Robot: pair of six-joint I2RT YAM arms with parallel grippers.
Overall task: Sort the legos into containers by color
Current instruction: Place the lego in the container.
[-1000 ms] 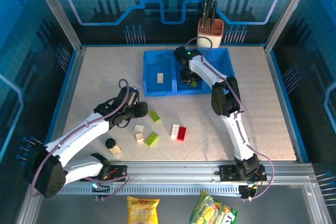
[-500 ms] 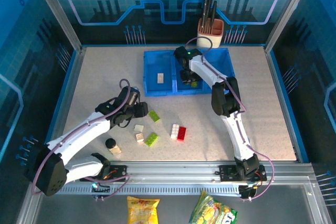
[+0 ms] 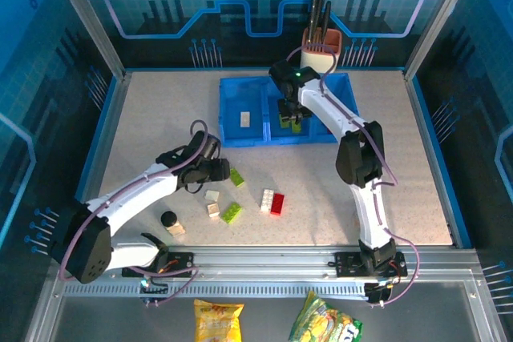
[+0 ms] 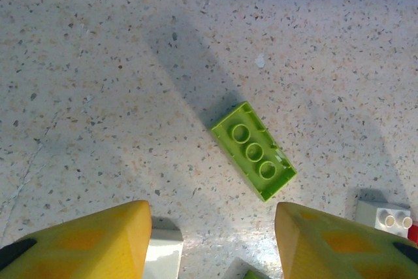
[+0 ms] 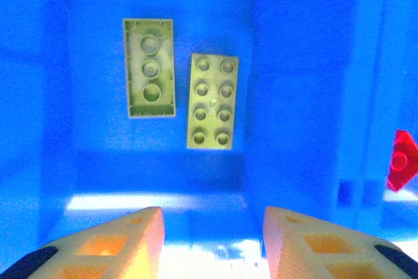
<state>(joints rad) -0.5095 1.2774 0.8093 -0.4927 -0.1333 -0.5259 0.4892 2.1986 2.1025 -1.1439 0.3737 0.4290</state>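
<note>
Left wrist: left hand (image 4: 212,207) released, green lego (image 4: 253,150) just ahead on surface (image 4: 98,63)
Right wrist: right hand (image 5: 212,212) released, two green legos (image 5: 212,100) below in tray (image 5: 294,63)

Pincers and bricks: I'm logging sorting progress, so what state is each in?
Left pincer: open, empty.
Right pincer: open, empty.
Green brick on table: loose, underside up.
Flipped green brick in tray: sorted.
Studded green brick beside it: sorted.
White brick: in tray's left compartment.
</note>
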